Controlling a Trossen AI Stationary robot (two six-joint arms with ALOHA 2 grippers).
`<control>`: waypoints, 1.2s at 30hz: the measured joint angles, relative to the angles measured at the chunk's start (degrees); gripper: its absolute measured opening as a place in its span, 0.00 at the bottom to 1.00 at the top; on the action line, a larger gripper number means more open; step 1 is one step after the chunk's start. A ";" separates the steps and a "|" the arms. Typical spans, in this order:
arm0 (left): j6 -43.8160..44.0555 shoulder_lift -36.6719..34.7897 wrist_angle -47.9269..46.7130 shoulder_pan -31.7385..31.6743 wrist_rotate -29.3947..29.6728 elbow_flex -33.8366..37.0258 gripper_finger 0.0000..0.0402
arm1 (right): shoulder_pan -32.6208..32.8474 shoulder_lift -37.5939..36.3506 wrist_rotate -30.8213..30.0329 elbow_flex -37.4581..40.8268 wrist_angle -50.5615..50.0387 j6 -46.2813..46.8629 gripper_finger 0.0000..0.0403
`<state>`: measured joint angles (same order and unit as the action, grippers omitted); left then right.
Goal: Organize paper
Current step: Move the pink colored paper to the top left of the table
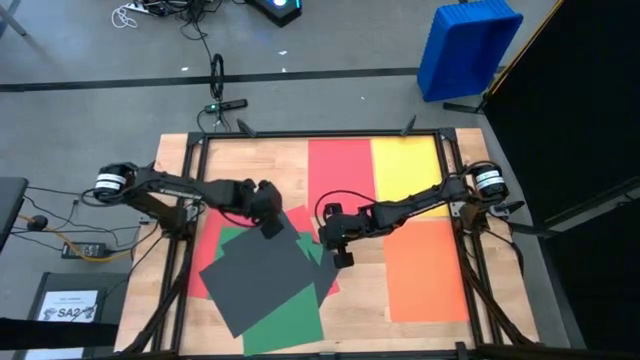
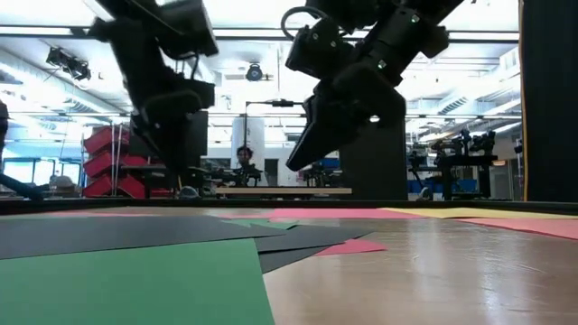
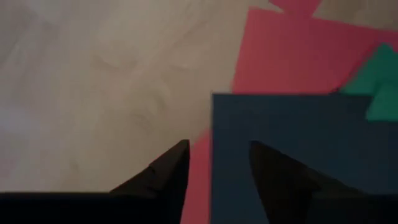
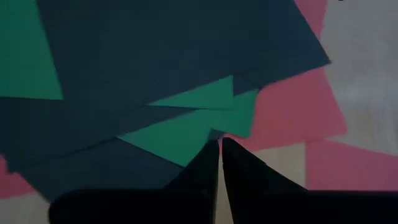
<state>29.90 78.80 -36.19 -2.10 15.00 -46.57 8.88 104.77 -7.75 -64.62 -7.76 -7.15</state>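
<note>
Two grippers over a messy pile of paper on the wooden table (image 1: 260,165). Left gripper (image 1: 270,222) sits above the upper corner of the top dark grey sheet (image 1: 262,272), fingers (image 3: 163,174) spread, nothing between them; the sheet's corner edge runs just under the gap, red paper (image 3: 280,56) showing beyond it. Right gripper (image 1: 341,256) hangs just off the pile's right edge, fingers pressed together and empty, tip near the green sheet (image 4: 186,134) poking out from under the grey.

Step in hand, as I judge it: squaring the loose pile (grey, green, red all skewed). Best done by coming down flat on a corner, pinching only the top sheet, and sliding it low so the ones below don't drag.

Tidy sheets lie apart: red (image 1: 338,170) and yellow (image 1: 405,165) at the far edge, orange (image 1: 425,270) to the right, the red one's near end right by the right gripper
</note>
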 joint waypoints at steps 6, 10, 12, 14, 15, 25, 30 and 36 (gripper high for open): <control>-2.17 1.86 3.42 -3.03 -6.18 0.02 0.45 | -0.53 0.02 0.00 0.00 -6.17 0.72 0.00; -1.19 1.84 -0.96 -2.32 -4.12 0.00 0.44 | 0.07 0.02 -0.03 0.05 -13.51 2.31 0.00; -1.16 1.84 -3.61 -2.32 -2.78 0.00 0.42 | 0.48 0.02 -0.02 0.65 -14.56 3.38 0.00; -1.18 1.82 -5.66 -2.52 -2.17 0.00 0.41 | 0.97 0.07 0.04 1.02 -15.63 4.45 0.00; -1.29 1.84 -6.39 -2.83 -2.15 0.00 0.41 | 1.22 0.07 0.48 1.18 -15.69 4.79 0.00; -6.08 1.78 -16.16 -6.94 -7.52 0.00 0.41 | 3.08 0.09 1.93 1.73 -14.02 6.06 0.00; -10.12 1.76 -19.30 -11.60 -8.75 0.00 0.41 | 3.08 0.09 1.93 1.75 -10.91 6.05 0.00; -13.64 2.88 -18.74 -16.72 -7.32 0.00 0.41 | 3.08 0.07 1.91 1.75 -10.50 5.39 0.00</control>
<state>16.25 81.68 -54.93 -18.83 7.69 -46.57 11.97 104.84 -5.85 -62.87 -18.26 -1.76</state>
